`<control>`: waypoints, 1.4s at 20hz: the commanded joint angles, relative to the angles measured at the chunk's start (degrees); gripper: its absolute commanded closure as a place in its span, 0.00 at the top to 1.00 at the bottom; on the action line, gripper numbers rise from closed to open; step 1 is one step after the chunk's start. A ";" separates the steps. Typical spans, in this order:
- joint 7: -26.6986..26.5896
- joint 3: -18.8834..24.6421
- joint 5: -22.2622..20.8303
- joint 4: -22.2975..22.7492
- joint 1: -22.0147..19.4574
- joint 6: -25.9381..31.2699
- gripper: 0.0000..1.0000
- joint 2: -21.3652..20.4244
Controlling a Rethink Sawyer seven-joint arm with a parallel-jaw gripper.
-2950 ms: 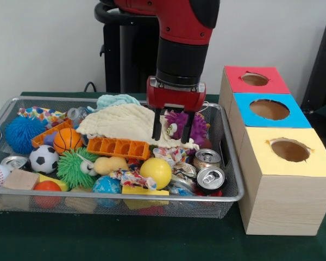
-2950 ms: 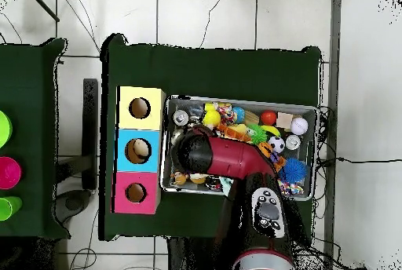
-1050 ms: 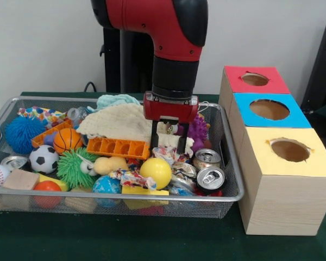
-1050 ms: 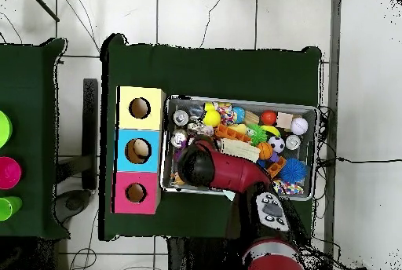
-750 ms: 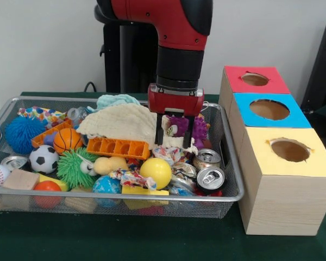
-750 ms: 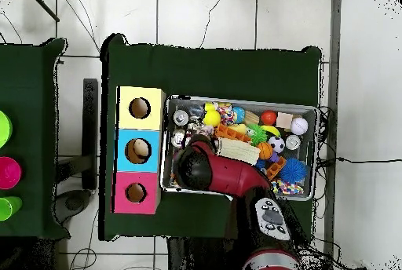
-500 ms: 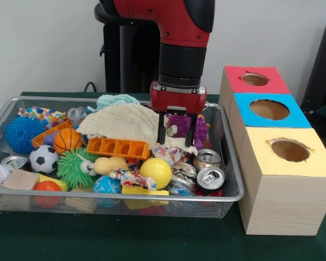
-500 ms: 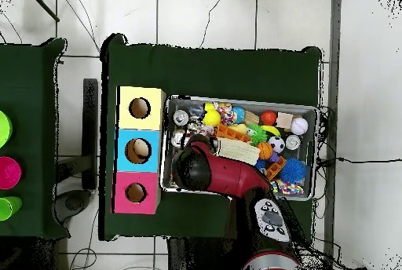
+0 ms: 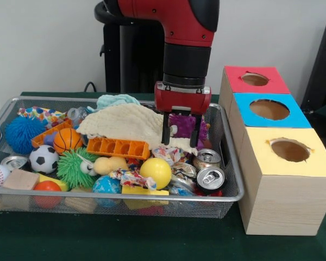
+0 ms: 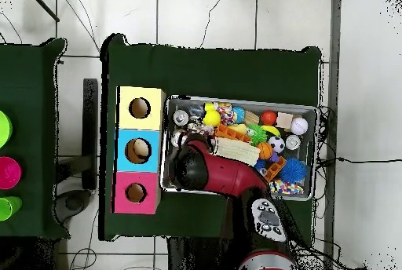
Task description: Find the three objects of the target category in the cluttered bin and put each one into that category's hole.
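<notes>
The wide silver wire-mesh bin (image 9: 228,191) sits crowded beside the boxes; the red-and-black gripper (image 9: 181,145) hangs open and empty over its back corner. The crumpled bright-printed wrappers (image 9: 131,177) lie mid-front, probably light, soft and crushable, best pinched at a raised fold.

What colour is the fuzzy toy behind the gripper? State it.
Purple: the fuzzy toy shows best in the front view, between the open gripper fingers.
</notes>
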 commanded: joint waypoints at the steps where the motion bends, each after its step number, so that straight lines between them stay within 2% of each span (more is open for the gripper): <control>1: 16.13 2.79 3.67 2.85 0.71 -4.21 1.00 0.36; 8: 15.39 2.61 4.13 2.23 0.82 -4.77 1.00 1.26; 16: 12.85 -1.28 5.21 -0.55 2.40 -0.21 1.00 1.21; 28: 11.91 -6.33 7.18 -1.86 5.18 1.69 1.00 2.90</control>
